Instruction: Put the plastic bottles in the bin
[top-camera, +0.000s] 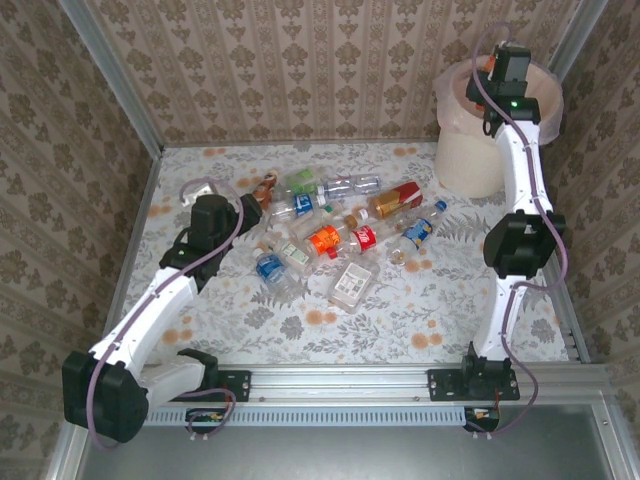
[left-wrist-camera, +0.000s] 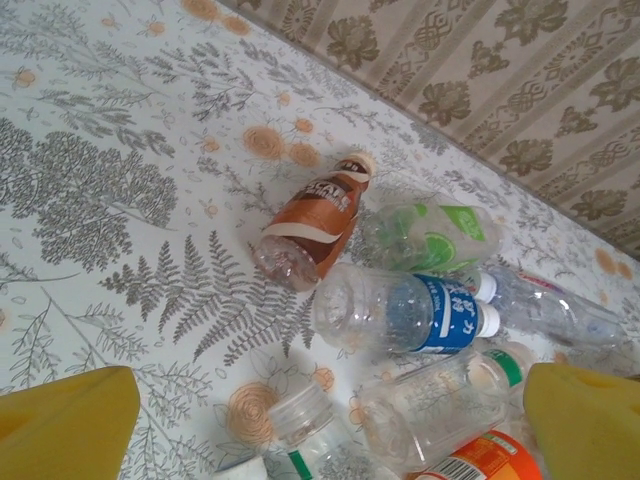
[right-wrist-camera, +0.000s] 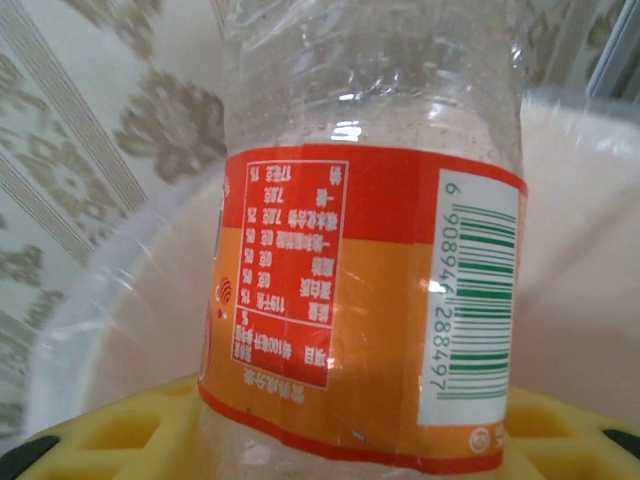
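1. Cream-white and round, the bucket-shaped plastic bin (top-camera: 470, 165) stands at the far right corner of the table, against the wall. It is lined with a translucent pinkish plastic bag (right-wrist-camera: 590, 250).
2. The right gripper (top-camera: 503, 68) hangs above the bin's mouth at the end of its outstretched white arm.
3. Its yellow fingers (right-wrist-camera: 130, 425) are clamped on a clear plastic bottle with a red and orange label (right-wrist-camera: 370, 300). In the right wrist view this bottle stands upright, barcode to the right, with the bin's rim and liner behind it.
4. The left gripper (left-wrist-camera: 330, 400) hovers over the left end of the bottle pile. Its two yellow fingers (left-wrist-camera: 70, 425) are spread wide apart above the table.
5. The other plastic bottles lie on their sides in a loose cluster mid-table, on a pale cloth printed with grey ferns and orange flowers (top-camera: 420, 310), with its right end close to the bin.
6. In the left wrist view, a brown-labelled bottle with a cream cap (left-wrist-camera: 320, 215) lies just beside a clear bottle with a green label (left-wrist-camera: 435, 235). Nearer the fingers is a crushed clear bottle with a blue label and white cap (left-wrist-camera: 420, 315).
7. In the top view, a small bottle with a blue label and blue cap (top-camera: 420, 232) is the one closest to the bin, with a long red-labelled bottle (top-camera: 395, 200) beside it.
8. An orange-labelled bottle (top-camera: 325, 240) sits in the middle of the cluster, and a flat, squarish bottle with a white label (top-camera: 352, 282) lies nearest the arm bases.
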